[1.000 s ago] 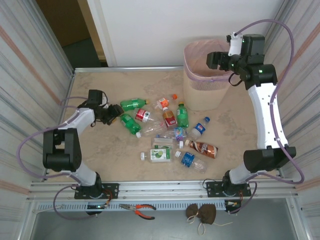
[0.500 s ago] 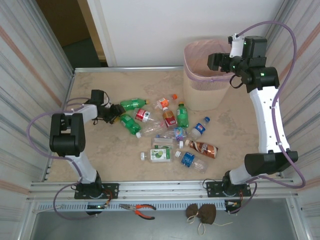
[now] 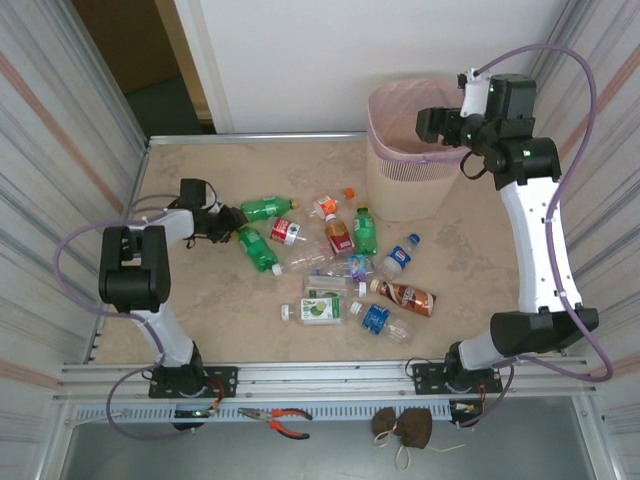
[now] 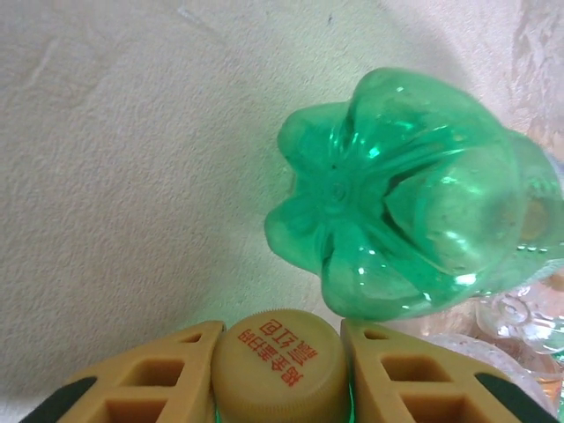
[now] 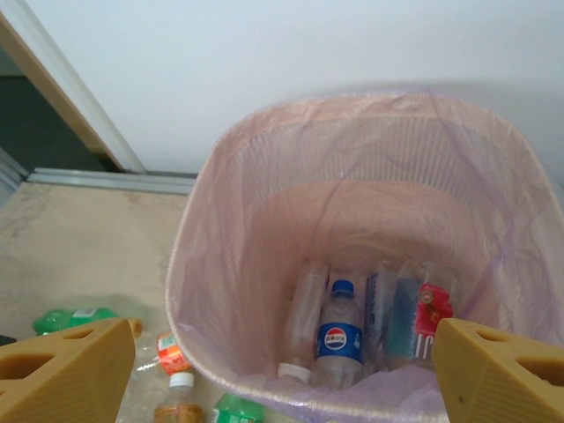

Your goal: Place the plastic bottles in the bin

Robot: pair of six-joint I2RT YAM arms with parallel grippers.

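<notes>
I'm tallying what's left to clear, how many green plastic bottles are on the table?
3 green plastic bottles. One lies at the pile's far left edge; one nearer has its cap in the shut left gripper; one lies before the tall beige plastic bin. None seems hidden.

The left gripper (image 4: 282, 337) pinches a yellow cap (image 4: 280, 368) printed with red characters between its tan fingers (image 4: 167, 368) at 6 o'clock. At 2 o'clock a green bottle (image 4: 410, 194) shows its lobed base over the beige tabletop (image 4: 132, 132), with clear plastic (image 4: 520, 319) at 4 o'clock.
</notes>
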